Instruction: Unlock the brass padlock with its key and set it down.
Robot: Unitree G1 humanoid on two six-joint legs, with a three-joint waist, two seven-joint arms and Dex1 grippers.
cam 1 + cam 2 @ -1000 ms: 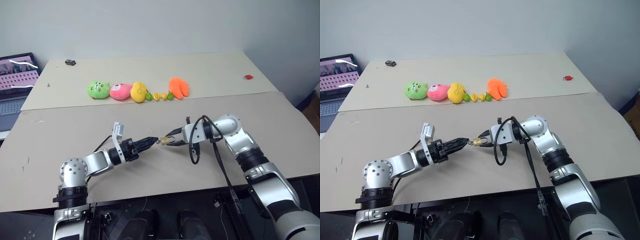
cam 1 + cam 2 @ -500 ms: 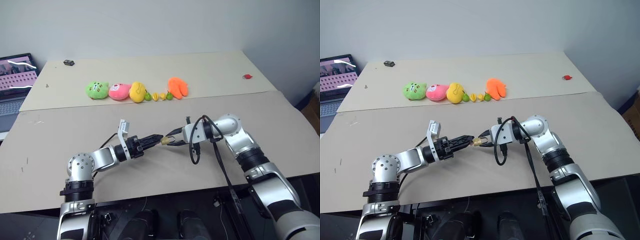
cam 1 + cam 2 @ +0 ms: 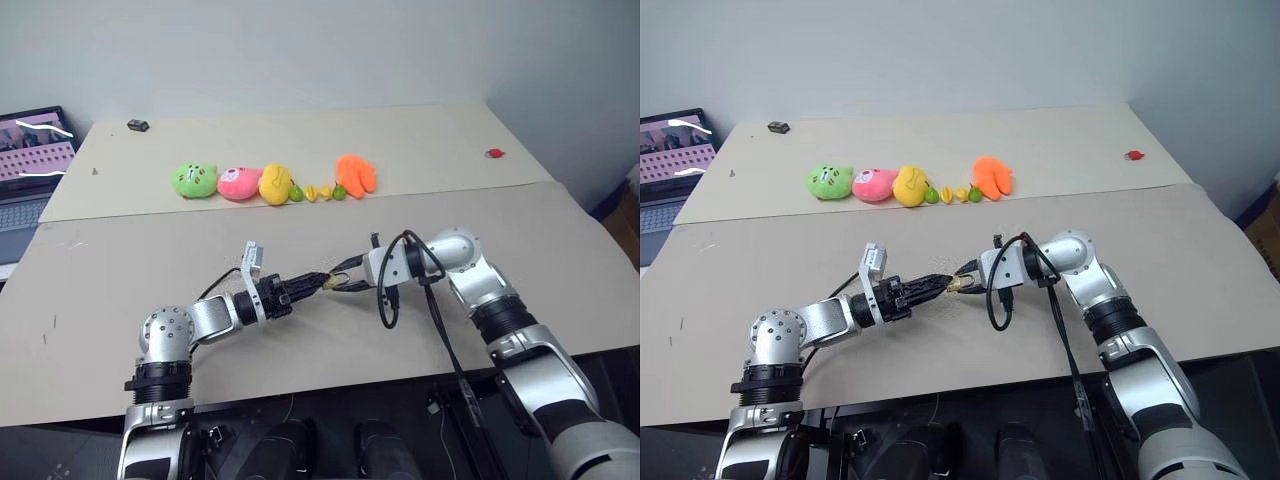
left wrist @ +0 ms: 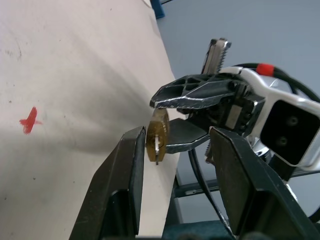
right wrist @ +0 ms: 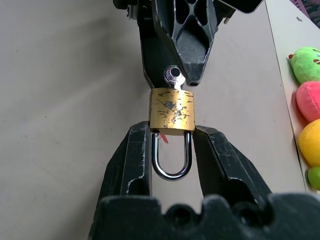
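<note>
My right gripper (image 5: pixel 172 131) is shut on the brass padlock (image 5: pixel 172 111) and holds it above the table in the middle. The padlock's silver shackle (image 5: pixel 171 162) lies between the two fingers. The key (image 5: pixel 173 77) sticks out of the padlock's far end, toward my left gripper. My left gripper (image 4: pixel 177 132) is open, and the padlock (image 4: pixel 156 137) with the key (image 4: pixel 158 149) sits between its fingers, close to one of them. The two grippers meet tip to tip around the padlock (image 3: pixel 326 283).
A row of plush toys lies at the back: green (image 3: pixel 195 180), pink (image 3: pixel 240 184), yellow (image 3: pixel 275 183), orange (image 3: pixel 356 174), with tiny fruits between them. A laptop (image 3: pixel 28 165) stands far left. A black cable (image 3: pixel 388 300) loops under my right wrist. A red cross (image 4: pixel 29 120) marks the table.
My left arm's elbow has swung in toward the right, and its fingertips have edged up around the padlock. The right gripper has kept still with the padlock.
</note>
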